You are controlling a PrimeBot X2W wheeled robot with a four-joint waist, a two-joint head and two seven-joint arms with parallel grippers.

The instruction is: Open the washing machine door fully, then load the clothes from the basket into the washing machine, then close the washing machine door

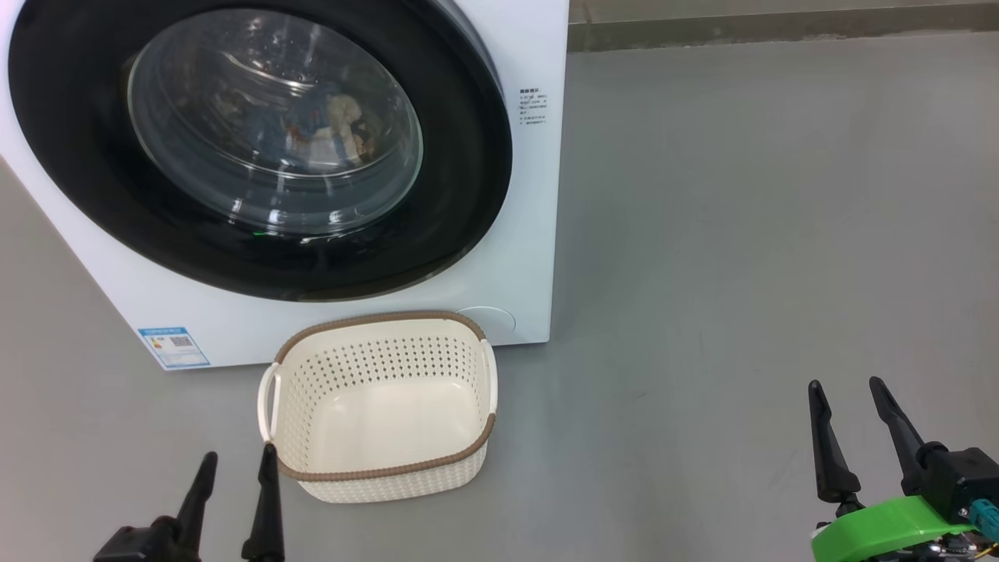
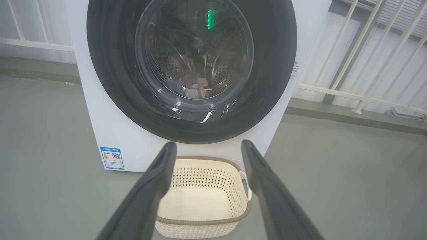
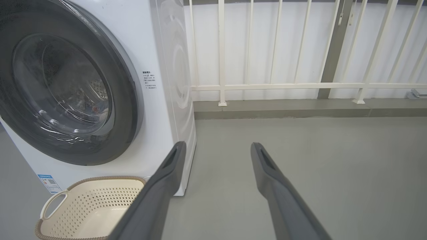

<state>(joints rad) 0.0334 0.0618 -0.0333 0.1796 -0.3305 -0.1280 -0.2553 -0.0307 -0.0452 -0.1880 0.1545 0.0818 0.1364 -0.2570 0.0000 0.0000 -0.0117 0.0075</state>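
The white washing machine stands on the floor with its round black-rimmed door flush against the front. Through the glass bowl I see the clothes lying in the drum, blue and cream patches. The cream basket sits just before the machine with nothing in it. My left gripper is open at the basket's near left corner, fingers apart. My right gripper is open over bare floor far to the right. The left wrist view looks over the basket at the door.
A small blue energy label is on the machine's lower left front. Grey floor spreads to the right of the machine. A white railing on a low kerb runs behind and beside the machine.
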